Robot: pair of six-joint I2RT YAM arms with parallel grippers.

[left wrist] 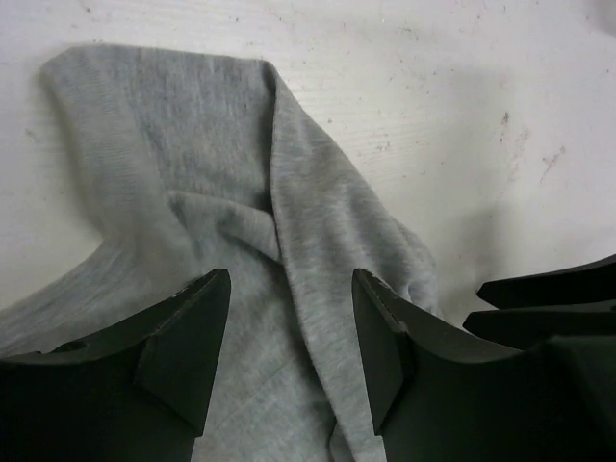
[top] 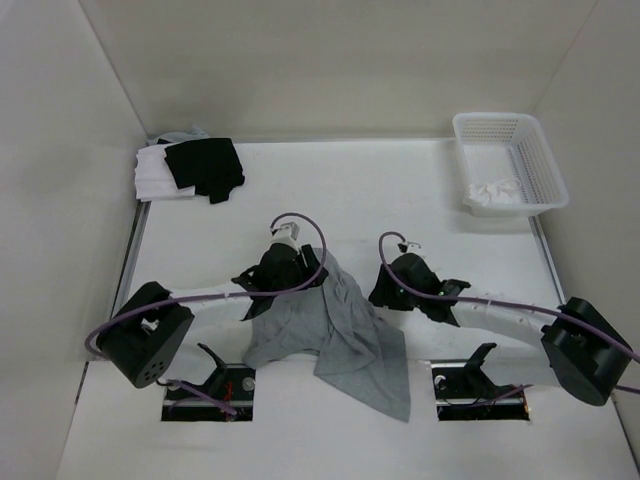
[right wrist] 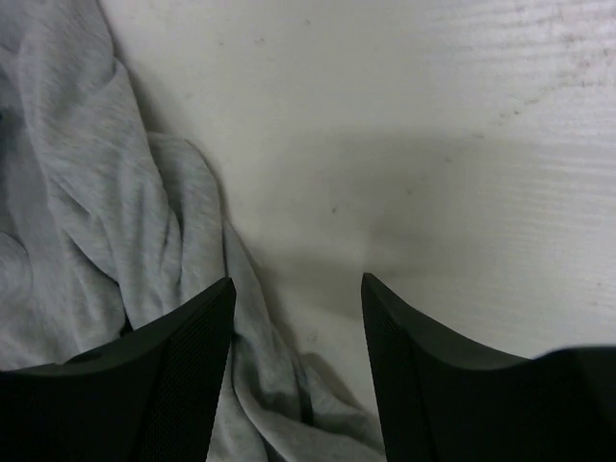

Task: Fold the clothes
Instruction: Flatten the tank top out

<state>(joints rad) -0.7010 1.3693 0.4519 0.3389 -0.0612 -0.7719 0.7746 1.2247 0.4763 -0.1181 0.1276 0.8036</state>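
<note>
Our left gripper [left wrist: 291,281] hangs with its two black fingers spread apart over the heather-grey sleeveless knit tank top [top: 335,335]. We see grey fabric in the gap between the fingers, but neither finger pinches it. In the left wrist view a fold of the tank top runs up and away from the fingers, with a rounded corner of cloth lying flat on the scuffed white table [top: 420,190]. Our right gripper [right wrist: 298,282] is also spread wide and holds nothing. Bare tabletop shows between its fingers, and the bunched grey fabric lies just beside its left finger, filling the left part of that view. From above, we find the tank top crumpled in a loose heap in the near half of the table, between the two arms. Its upper end lies under the left gripper and a longer flap trails toward the near edge. Well apart from it, a crumpled black garment [top: 205,165] rests on a folded white cloth [top: 152,182] in the far left corner. A white plastic mesh basket [top: 545,165] in the far right corner holds a small crumpled white cloth [top: 495,190].
</note>
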